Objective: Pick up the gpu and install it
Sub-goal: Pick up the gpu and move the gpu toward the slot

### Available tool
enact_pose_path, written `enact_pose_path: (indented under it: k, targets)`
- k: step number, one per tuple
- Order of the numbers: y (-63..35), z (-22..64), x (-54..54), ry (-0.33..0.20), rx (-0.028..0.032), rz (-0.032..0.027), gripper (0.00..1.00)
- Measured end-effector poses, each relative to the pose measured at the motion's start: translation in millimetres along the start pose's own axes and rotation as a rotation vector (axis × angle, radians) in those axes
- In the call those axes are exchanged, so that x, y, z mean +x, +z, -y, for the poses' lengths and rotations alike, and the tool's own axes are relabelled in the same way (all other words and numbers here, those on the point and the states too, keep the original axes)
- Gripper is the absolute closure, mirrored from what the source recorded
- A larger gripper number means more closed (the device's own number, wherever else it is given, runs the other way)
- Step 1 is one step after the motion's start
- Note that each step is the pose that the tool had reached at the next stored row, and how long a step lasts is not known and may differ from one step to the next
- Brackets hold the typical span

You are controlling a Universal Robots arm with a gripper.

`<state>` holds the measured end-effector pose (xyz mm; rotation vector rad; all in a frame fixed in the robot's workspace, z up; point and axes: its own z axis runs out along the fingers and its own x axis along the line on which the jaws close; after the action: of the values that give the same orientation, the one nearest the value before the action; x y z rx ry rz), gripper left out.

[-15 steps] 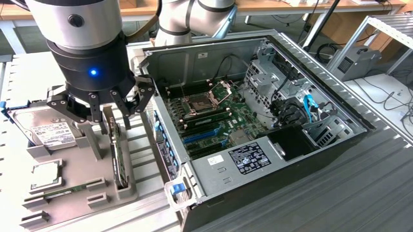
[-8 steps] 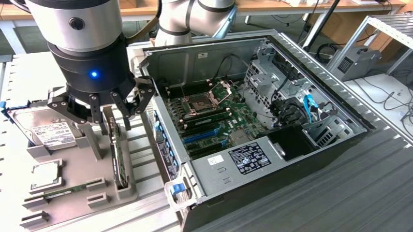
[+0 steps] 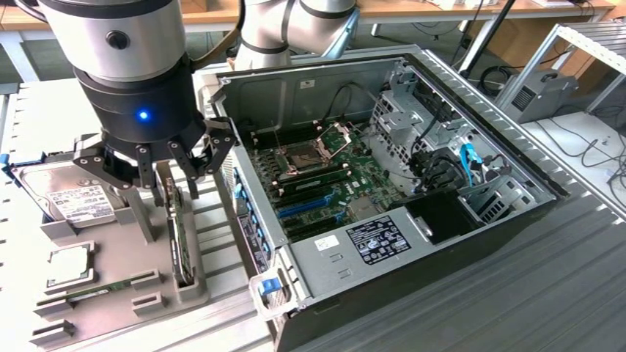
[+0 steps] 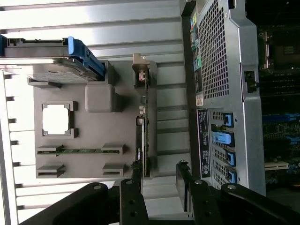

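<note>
Looming closest, the gripper (image 3: pixel 174 192) (image 4: pixel 158 187) is hanging with its fingers spread wide and gripping nothing, one finger standing to each side of the gpu (image 3: pixel 177 242) (image 4: pixel 144 126). That card is standing on edge in a slot of the gray holder (image 3: pixel 117 249) (image 4: pixel 122 136), along the holder's side nearest the open computer case (image 3: pixel 391 242) (image 4: pixel 220 70), which is sitting at the exterior view's right. On the same holder a hard drive (image 3: pixel 73 198) (image 4: pixel 42 61) is resting at the far end, a processor chip (image 3: pixel 69 265) (image 4: pixel 56 118) is lying nearer, and a memory stick (image 3: pixel 98 287) (image 4: pixel 79 151) is lying nearest.
</note>
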<state>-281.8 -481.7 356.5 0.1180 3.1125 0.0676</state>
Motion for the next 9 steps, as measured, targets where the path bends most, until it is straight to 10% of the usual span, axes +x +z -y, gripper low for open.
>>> enact_pose_path:
  k: [9]
  targets:
    - [2.7,0.1,0.1,0.000,0.0000,0.0000,0.58]
